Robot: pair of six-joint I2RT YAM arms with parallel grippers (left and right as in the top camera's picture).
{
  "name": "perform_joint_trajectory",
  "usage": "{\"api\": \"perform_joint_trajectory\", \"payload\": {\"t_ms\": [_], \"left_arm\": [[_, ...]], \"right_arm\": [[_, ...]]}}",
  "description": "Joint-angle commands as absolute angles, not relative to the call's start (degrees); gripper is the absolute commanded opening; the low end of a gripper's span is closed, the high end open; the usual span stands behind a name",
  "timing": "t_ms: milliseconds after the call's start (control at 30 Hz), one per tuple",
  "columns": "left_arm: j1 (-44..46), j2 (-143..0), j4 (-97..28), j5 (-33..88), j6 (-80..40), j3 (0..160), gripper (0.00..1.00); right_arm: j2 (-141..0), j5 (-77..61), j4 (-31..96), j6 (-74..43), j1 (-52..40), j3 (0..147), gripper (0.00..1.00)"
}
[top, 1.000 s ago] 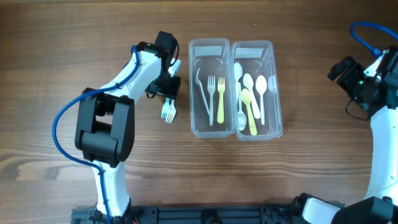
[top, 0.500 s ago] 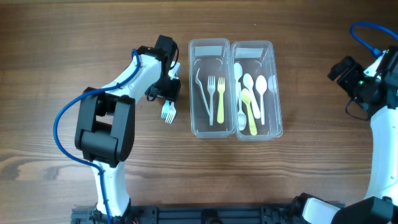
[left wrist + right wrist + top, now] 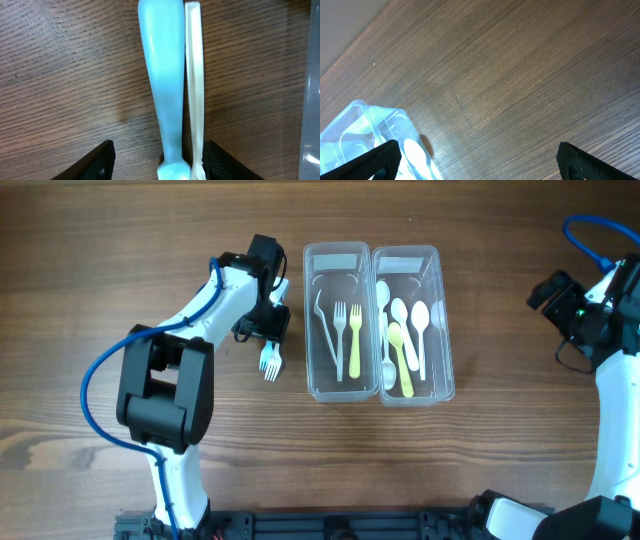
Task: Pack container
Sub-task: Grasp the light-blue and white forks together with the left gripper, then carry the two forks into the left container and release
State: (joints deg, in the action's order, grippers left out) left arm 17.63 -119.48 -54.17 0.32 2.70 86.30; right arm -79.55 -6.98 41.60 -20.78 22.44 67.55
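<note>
A light blue fork (image 3: 161,75) and a white fork (image 3: 194,85) lie side by side on the wooden table, left of the containers; their tines show in the overhead view (image 3: 268,362). My left gripper (image 3: 264,320) hangs low over their handles. It is open, and in the left wrist view (image 3: 159,152) its jaws stand on either side of both handles. The clear fork container (image 3: 312,330) holds a yellow fork (image 3: 354,335) and white forks. The clear spoon container (image 3: 445,330) holds several spoons. My right gripper (image 3: 583,312) is open and empty, far right.
The two containers stand side by side at the table's middle. A corner of the spoon container (image 3: 357,135) shows at the lower left of the right wrist view; bare wood table (image 3: 510,90) lies below the right gripper (image 3: 479,152).
The left arm has shifted very slightly and the fork tines have nudged a little to the left. The right arm has not moved.
</note>
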Motion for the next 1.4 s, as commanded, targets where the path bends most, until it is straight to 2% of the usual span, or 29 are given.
{"api": "perform_joint_trajectory", "payload": {"t_ms": [0, 1067, 1100, 1167, 1233, 1367], "left_arm": [[17.50, -117.86, -53.54, 0.58, 2.52, 87.22, 0.59], [15.53, -122.41, -51.83, -0.45, 2.13, 85.23, 0.60], [15.53, -122.41, -51.86, -0.45, 2.11, 85.23, 0.52], [15.53, -122.41, -51.88, -0.43, 2.09, 85.23, 0.29], [15.53, -122.41, -52.23, -0.45, 2.11, 85.23, 0.17], [15.53, -122.32, -53.41, -0.43, 2.09, 85.25, 0.04]], "right_arm": [[-80.05, -5.96, 41.56, -21.19, 22.37, 67.81, 1.00], [-80.05, -5.96, 41.56, -21.17, 22.37, 67.79, 1.00], [-80.05, -5.96, 41.56, -21.19, 22.37, 67.79, 1.00], [-80.05, -5.96, 41.56, -21.17, 22.37, 67.81, 1.00], [-80.05, -5.96, 41.56, -21.17, 22.37, 67.79, 1.00], [-80.05, -5.96, 41.56, -21.19, 22.37, 67.79, 1.00]]}}
